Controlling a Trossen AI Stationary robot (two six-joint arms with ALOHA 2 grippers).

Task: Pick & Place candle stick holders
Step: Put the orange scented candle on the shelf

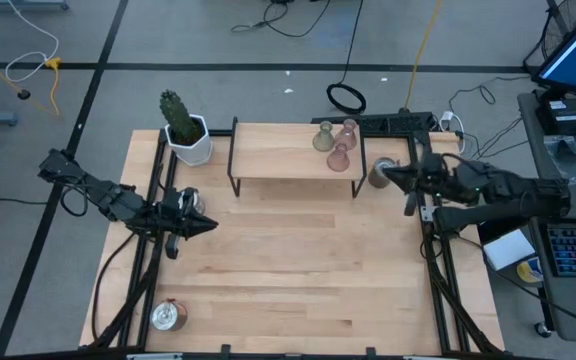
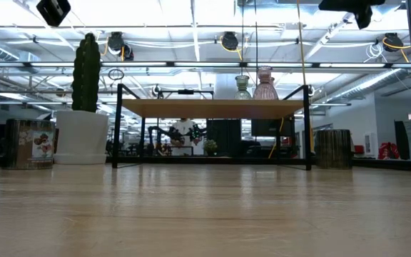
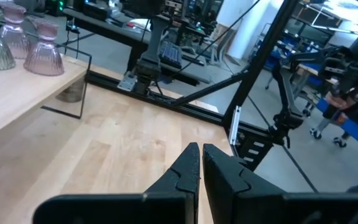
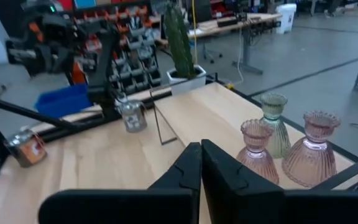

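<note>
Three vase-shaped holders already stand bunched on the small raised shelf (image 1: pixel 296 152) at 12 o'clock on the surface (image 1: pixel 298 270): an olive-green holder (image 1: pixel 323 138) and two pink holders (image 1: pixel 348 132), one (image 1: pixel 338 157) just in front, all nearly touching. A silver cup (image 1: pixel 379 173) sits on the surface just off the shelf's right end, at about 2 o'clock, another silver cup (image 1: pixel 168 316) lies far off at 7 o'clock near the front left corner, and a third (image 1: pixel 187 199) seems to sit beside the left arm at 9 o'clock (partly hidden by it).

The right gripper (image 1: pixel 389 176) hovers at the cup by the shelf end, its fingers (image 4: pixel 194 165) pressed together and holding nothing. The left gripper (image 1: pixel 208 227) waits at 9 o'clock, fingers (image 3: pixel 201 165) likewise pressed together and empty.

The main risk, as I judge it, sits at the shelf: the glass holders are crowded and tall, so a wrist swinging in from 3 o'clock could clip one and topple the group. The shelf's thin black legs and the frame rail at the right edge leave the right arm little side room. The cup near the front edge could be nudged off if approached carelessly.

The middle of the surface, from 3 through 6 to 8 o'clock, is open boards, the safest path for carrying. The white cactus pot (image 1: pixel 190 140) guards the 11 o'clock corner.
</note>
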